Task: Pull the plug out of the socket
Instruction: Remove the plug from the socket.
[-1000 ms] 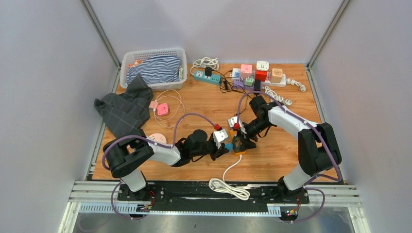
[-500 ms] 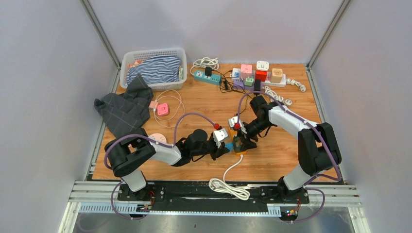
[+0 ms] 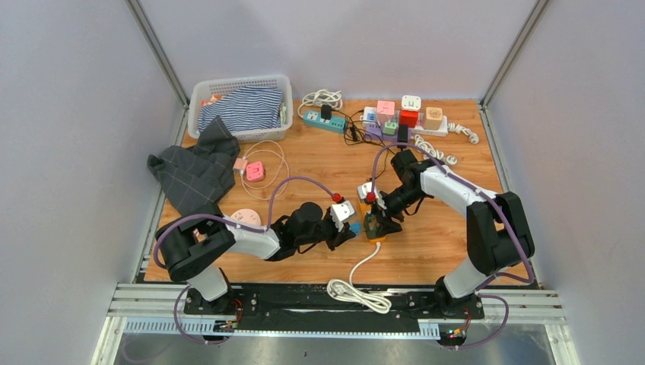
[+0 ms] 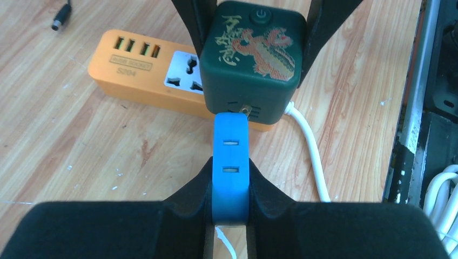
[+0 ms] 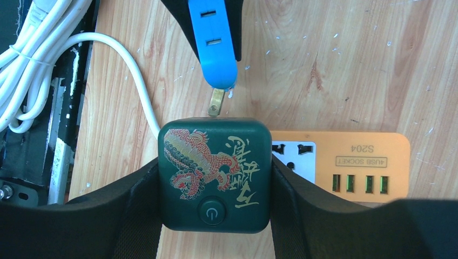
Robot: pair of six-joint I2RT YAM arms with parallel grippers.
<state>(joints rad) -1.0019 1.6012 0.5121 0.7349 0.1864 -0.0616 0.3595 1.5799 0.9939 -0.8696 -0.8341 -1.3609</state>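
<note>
Being pinched by the left gripper [image 4: 230,181], the flat blue plastic plug [image 5: 213,43] is held at 12 o'clock of the dark green cube socket [image 5: 214,162] in the right wrist view, one brass prong [image 5: 216,102] bared between them. That cube is clamped by the right gripper [image 5: 215,186].

Wooden tabletop [image 3: 319,163] bearing an orange power strip [image 4: 135,81]; beyond it, a teal power strip [image 3: 323,122] and clustered cube adapters [image 3: 403,114]; left of it, a pink socket [image 3: 255,170], grey cloth [image 3: 194,171] and white basket [image 3: 242,79].
</note>
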